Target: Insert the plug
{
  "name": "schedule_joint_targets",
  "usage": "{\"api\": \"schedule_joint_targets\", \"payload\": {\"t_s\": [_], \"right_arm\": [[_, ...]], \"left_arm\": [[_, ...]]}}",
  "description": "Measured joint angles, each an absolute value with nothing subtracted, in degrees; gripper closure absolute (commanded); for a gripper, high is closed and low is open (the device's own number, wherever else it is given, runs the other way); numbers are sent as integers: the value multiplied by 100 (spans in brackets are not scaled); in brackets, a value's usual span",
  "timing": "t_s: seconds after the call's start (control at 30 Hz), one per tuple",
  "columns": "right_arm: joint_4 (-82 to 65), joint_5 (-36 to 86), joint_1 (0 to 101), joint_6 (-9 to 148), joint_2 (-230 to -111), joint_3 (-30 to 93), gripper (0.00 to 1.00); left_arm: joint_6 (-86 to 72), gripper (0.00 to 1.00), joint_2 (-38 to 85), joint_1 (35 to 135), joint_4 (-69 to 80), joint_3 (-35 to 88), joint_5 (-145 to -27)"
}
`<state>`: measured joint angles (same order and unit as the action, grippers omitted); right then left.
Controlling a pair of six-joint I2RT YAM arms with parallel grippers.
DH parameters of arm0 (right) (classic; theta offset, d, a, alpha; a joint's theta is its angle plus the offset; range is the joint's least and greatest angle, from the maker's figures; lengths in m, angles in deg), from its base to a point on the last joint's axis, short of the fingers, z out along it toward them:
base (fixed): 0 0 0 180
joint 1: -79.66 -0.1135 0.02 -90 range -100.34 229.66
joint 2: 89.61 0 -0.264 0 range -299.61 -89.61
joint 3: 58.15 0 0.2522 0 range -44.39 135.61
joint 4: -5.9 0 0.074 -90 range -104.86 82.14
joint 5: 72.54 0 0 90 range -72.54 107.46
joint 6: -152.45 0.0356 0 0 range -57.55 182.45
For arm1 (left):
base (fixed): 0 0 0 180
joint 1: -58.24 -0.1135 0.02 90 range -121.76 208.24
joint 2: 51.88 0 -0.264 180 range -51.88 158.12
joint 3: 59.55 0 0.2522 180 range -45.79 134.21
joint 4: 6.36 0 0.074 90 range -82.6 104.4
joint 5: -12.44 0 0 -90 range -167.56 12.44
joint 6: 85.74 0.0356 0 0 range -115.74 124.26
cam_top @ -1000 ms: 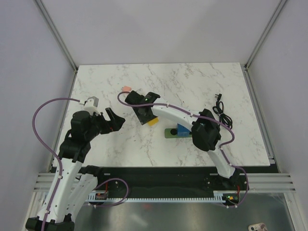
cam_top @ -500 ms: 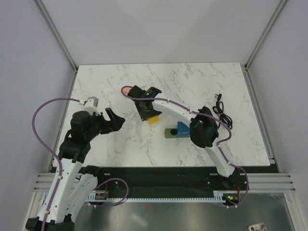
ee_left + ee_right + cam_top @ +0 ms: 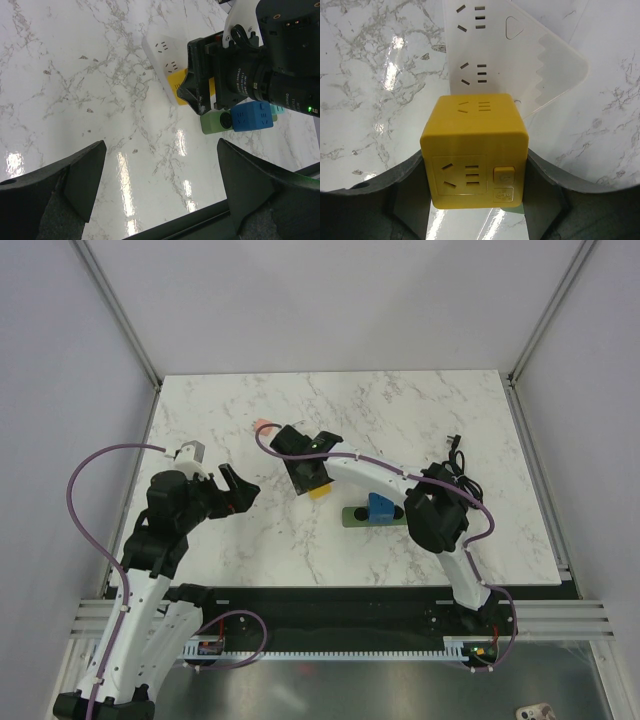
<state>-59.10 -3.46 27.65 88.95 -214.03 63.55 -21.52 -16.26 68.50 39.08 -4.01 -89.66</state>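
Note:
The bright-blue plug (image 3: 380, 508) sits on the green power strip (image 3: 352, 517) right of centre, with no gripper on it. It also shows in the left wrist view (image 3: 252, 116). My right gripper (image 3: 312, 478) reaches left of it and is shut on the yellow block (image 3: 474, 150), its fingers pressed against both sides. The yellow block stands at the near end of a white power strip (image 3: 485, 50). My left gripper (image 3: 238, 490) is open and empty, hovering over the table at the left.
A small pink block (image 3: 264, 424) lies behind the right gripper. A coiled black cable (image 3: 460, 472) lies at the right. The white power strip (image 3: 160, 55) and green strip (image 3: 212, 122) lie close together mid-table.
The right wrist has shifted slightly around the yellow block and its elbow has swung a little to the right. The yellow block, the blue plug and the left arm have not moved.

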Motion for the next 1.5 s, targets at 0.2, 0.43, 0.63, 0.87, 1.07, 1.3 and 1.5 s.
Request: {"api": "schedule_joint_targets", "payload": {"t_s": [0.2,0.43,0.63,0.87,1.07,1.3,1.5], "right_arm": [[-5882,-392,2745,8853,-21420,6324,100],[-5891,-414,2737,8768,-21517,6339,100],[-5908,-418,2737,8698,-21569,6383,100],[-5681,-606,2715,8565,-21729,6326,100],[-5285,-690,2686,8495,-21567,5979,100],[-5012,-698,2702,8351,-21519,5848,100],[-4804,-676,2715,8364,-21267,5577,83]], "left_arm": [[-2152,1,-1624,6850,3908,-401,-8963],[-2152,1,-1615,6850,3906,-401,-8963],[-2152,1,-1604,6850,3908,-401,-8961],[-2152,1,-1604,6850,3910,-401,-8913],[-2155,1,-1604,6850,3915,-401,-8771],[-2155,1,-1517,6850,3967,-401,-8692],[-2163,2,-1458,6850,4092,-392,-8666]]}}
